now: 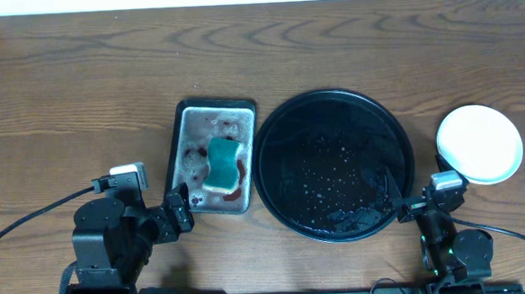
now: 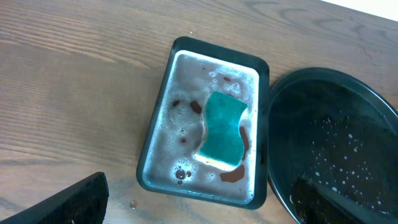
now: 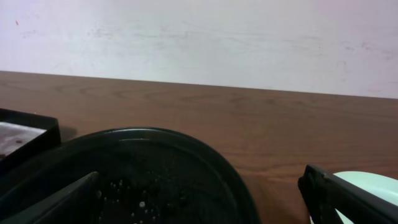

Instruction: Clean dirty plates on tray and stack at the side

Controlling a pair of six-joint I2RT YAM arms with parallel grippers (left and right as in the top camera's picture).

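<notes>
Overhead: the glossy round black tray [image 1: 334,166] is beaded with droplets. The plates [image 1: 479,144] sit just right of it on the wood-grain surface [image 1: 80,93], a pale disc whose count is unclear. Left of the tray, a rectangular metal pan [image 1: 214,122] holds a wavy green sponge [image 1: 221,164].

Left wrist: the left gripper [image 1: 179,211] has its jaws wide, both fingers in view.

Right wrist: the right gripper [image 1: 408,208] has its jaws wide over the tray's rim.
</notes>
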